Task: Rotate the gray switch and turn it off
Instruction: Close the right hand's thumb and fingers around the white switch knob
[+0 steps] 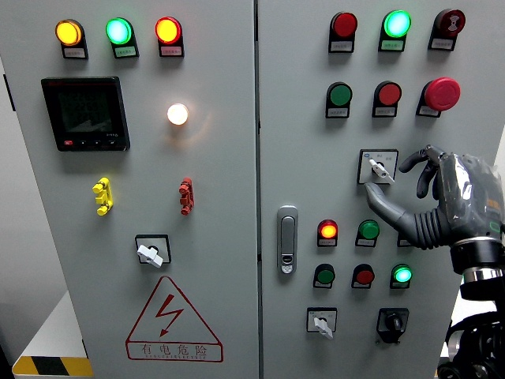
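A tall grey control cabinet (221, 316) fills the view, split by a vertical seam into two door panels. I'll place everything from the chrome door latch (287, 239) that sits just right of that seam.

Far left of the latch and higher up is a black digital meter (85, 113), and lower left of the latch a red-bordered warning triangle (172, 320) with a lightning bolt.

The right hand (426, 197) comes in from the right edge, well right of the latch and slightly above it. Its dark fingers are spread and curved, gripping nothing; the thumb (383, 205) reaches leftward to just beneath the gray switch (379, 166), and I cannot tell whether it touches the switch. The other fingers arch apart to the switch's right.

That gray switch, a rotary knob on a square plate, sits up and to the right of the latch, its pale handle tilted diagonally.

Similar rotary knobs lie lower right of the latch (321, 322) and lower left of it (151, 251).

A red mushroom button (442, 93) stands far upper right of the latch. Just right of the latch glows a lit red lamp (327, 230); a lit green lamp (402, 274) shines farther right and lower.
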`<state>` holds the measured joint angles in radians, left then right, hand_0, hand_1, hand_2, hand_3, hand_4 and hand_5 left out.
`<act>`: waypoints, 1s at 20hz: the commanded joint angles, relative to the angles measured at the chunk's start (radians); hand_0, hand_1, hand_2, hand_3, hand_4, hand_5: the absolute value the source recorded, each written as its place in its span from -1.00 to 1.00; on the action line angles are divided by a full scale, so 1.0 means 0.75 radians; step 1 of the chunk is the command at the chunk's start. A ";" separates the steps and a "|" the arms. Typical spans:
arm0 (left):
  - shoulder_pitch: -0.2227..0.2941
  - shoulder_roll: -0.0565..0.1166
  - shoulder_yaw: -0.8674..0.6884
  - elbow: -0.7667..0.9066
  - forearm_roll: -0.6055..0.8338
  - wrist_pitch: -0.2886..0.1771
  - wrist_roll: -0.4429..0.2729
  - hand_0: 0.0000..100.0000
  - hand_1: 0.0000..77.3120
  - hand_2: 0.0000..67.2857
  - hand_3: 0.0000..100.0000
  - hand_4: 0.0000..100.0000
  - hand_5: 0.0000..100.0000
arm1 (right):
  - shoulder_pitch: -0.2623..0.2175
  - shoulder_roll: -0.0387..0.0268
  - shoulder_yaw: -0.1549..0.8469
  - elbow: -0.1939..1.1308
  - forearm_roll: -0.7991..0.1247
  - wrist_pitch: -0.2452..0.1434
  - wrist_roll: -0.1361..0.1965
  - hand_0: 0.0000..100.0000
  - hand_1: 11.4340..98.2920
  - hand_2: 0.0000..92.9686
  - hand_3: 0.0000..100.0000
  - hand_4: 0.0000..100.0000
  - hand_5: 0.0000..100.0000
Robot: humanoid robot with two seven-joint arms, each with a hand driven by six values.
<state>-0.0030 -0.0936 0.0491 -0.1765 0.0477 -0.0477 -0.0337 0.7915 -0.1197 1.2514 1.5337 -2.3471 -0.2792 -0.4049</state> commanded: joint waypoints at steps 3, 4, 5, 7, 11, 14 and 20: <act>0.000 0.000 0.000 0.000 0.000 0.000 0.000 -1.00 -1.00 -0.70 -0.58 -0.76 -0.75 | 0.018 0.0000 -0.008 -0.018 -0.006 0.002 0.000 -0.91 -0.36 0.31 0.89 0.96 1.00; 0.000 0.000 0.000 0.000 0.000 -0.002 0.000 -1.00 -1.00 -0.70 -0.58 -0.76 -0.75 | 0.021 0.0000 -0.010 -0.018 -0.006 0.002 -0.002 -0.90 -0.36 0.32 0.89 0.96 1.00; 0.000 0.000 0.000 0.000 -0.002 -0.002 0.000 -1.00 -1.00 -0.70 -0.58 -0.76 -0.75 | 0.021 0.0000 -0.010 -0.020 -0.008 0.002 -0.002 -0.88 -0.36 0.33 0.89 0.96 1.00; -0.002 0.000 0.000 0.000 0.000 -0.002 0.000 -1.00 -1.00 -0.70 -0.59 -0.76 -0.75 | 0.021 0.0000 -0.012 -0.026 -0.008 0.002 -0.002 -0.88 -0.37 0.37 0.92 0.96 1.00; 0.000 0.000 0.000 0.000 0.000 0.000 0.000 -1.00 -1.00 -0.70 -0.58 -0.76 -0.75 | 0.021 0.0000 -0.014 -0.034 -0.010 0.002 -0.002 -0.86 -0.37 0.40 0.96 0.95 1.00; 0.000 0.000 0.000 0.000 0.000 0.000 0.000 -1.00 -1.00 -0.70 -0.59 -0.76 -0.75 | 0.025 0.0021 -0.016 -0.040 -0.010 0.002 -0.002 -0.85 -0.37 0.42 0.99 0.95 1.00; 0.000 0.000 0.000 0.000 0.000 0.000 0.000 -1.00 -1.00 -0.70 -0.58 -0.76 -0.75 | 0.053 0.0021 -0.028 -0.061 -0.010 0.002 -0.002 -0.84 -0.37 0.44 1.00 0.95 1.00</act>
<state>-0.0032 -0.0936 0.0491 -0.1763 0.0476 -0.0479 -0.0346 0.8284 -0.1186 1.2332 1.4905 -2.3546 -0.2776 -0.4065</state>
